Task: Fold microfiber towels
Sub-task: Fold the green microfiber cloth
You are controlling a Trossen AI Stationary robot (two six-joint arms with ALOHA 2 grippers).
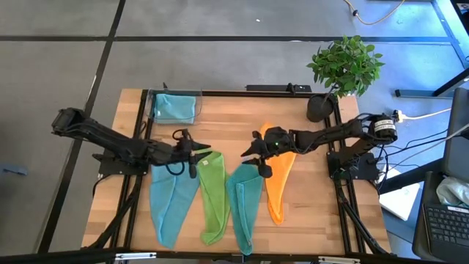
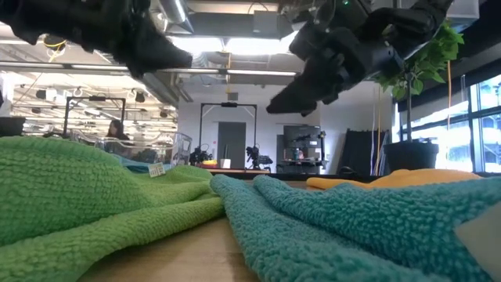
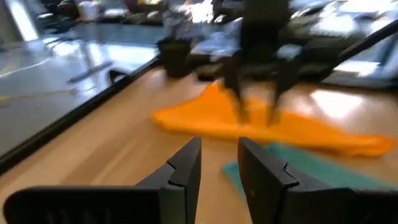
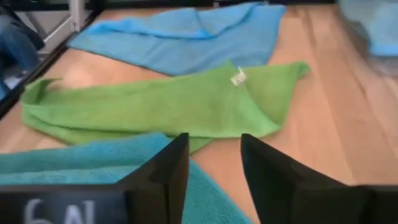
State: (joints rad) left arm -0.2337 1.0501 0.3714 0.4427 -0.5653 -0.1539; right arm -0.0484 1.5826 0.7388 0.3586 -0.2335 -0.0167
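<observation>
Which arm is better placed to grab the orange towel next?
Probably the right. Its gripper hangs open just beside the orange towel, while the left gripper sits over by the green towel.

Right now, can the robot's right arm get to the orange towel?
Probably yes. The right gripper hovers with open jaws between the orange towel and the teal towel. Nothing covers the orange one, so the way down looks free.

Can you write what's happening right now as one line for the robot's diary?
left end effector: open, empty, above green towel | right end effector: open, empty, above teal towel | orange towel: unfolded
</observation>
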